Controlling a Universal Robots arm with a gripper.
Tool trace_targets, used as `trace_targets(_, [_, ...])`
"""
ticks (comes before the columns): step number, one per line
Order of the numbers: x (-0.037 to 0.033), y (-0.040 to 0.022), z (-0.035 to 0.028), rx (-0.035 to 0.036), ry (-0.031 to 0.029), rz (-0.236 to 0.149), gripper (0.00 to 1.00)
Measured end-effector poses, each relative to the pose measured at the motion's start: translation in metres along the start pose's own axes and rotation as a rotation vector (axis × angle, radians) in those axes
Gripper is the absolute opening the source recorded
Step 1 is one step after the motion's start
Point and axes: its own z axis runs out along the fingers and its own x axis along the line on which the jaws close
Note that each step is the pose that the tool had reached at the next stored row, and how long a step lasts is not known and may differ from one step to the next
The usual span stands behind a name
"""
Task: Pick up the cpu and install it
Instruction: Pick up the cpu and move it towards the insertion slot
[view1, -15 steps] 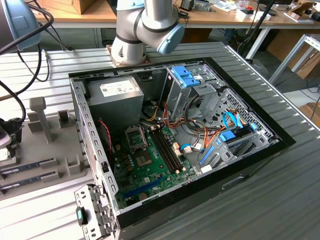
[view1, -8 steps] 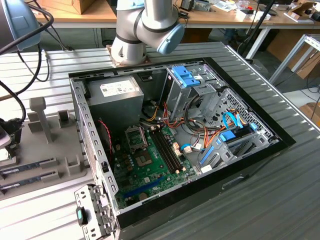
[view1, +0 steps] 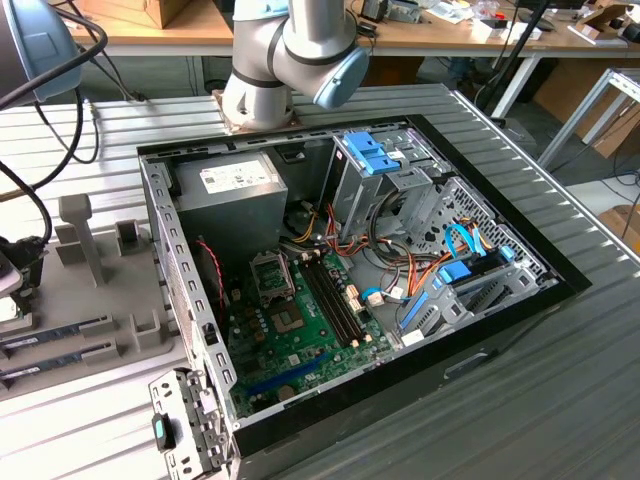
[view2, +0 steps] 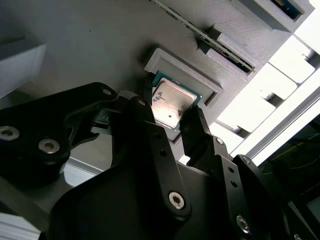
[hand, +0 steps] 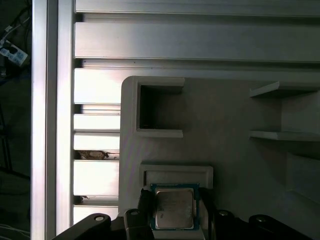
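Observation:
The cpu (view2: 172, 97) (hand: 173, 210) is a small square chip with a silvery top and a green rim. It lies flat in a shallow recess of the grey holder tray (view2: 100, 45) (hand: 225, 115). My gripper (view2: 170, 110) (hand: 176, 207) straddles it, its black fingers (view2: 145, 107) pressed against two opposite edges of the chip. In the exterior view the open computer case (view1: 560, 285) lies on its side, with the green circuit board (view1: 300, 335) and its empty socket (view1: 270, 280) inside.
The grey holder tray (view1: 90, 290) lies on the ribbed metal table at the exterior view's left, beside the case, with long memory sticks (view1: 60, 330) slotted in it. A grey power-supply box (view1: 235, 190), drive cages and loose cables crowd the case. The arm's base (view1: 260, 90) stands behind the case.

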Motion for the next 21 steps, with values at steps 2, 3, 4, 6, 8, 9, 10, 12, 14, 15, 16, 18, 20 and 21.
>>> trace_targets(2, [-0.0001,0.0000,-0.0002,-0.0003,-0.0004,0.000,0.47])
trace_targets(3, [-0.0001,0.0001,-0.0007,-0.0006,-0.0004,0.000,0.47])
trace_targets(4, [0.0000,0.0000,-0.0012,-0.0008,-0.0001,0.000,0.47])
trace_targets(6, [0.0000,0.0000,-0.0026,-0.0021,-0.0001,0.000,0.47])
trace_targets(8, [-0.0001,0.0000,-0.0042,-0.0036,0.0000,0.000,0.47])
trace_targets(9, [-0.0001,0.0000,-0.0046,-0.0044,-0.0002,0.000,0.47])
trace_targets(10, [-0.0001,0.0000,-0.0054,-0.0053,-0.0002,0.000,0.47])
trace_targets(12, [-0.0001,0.0000,-0.0072,-0.0066,-0.0002,0.000,0.47])
trace_targets(14, [-0.0002,-0.0001,-0.0089,-0.0071,-0.0001,0.000,0.47])
trace_targets(15, [-0.0002,-0.0001,-0.0095,-0.0072,-0.0001,0.000,0.47])
trace_targets(16, [-0.0002,-0.0001,-0.0103,-0.0076,-0.0001,0.000,0.47])
trace_targets(18, [-0.0002,-0.0001,-0.0111,-0.0084,-0.0004,0.000,0.47])
trace_targets(20, [-0.0002,-0.0001,-0.0118,-0.0088,-0.0002,0.000,0.47])
trace_targets(21, [-0.0002,-0.0001,-0.0121,-0.0089,-0.0002,0.000,0.47])
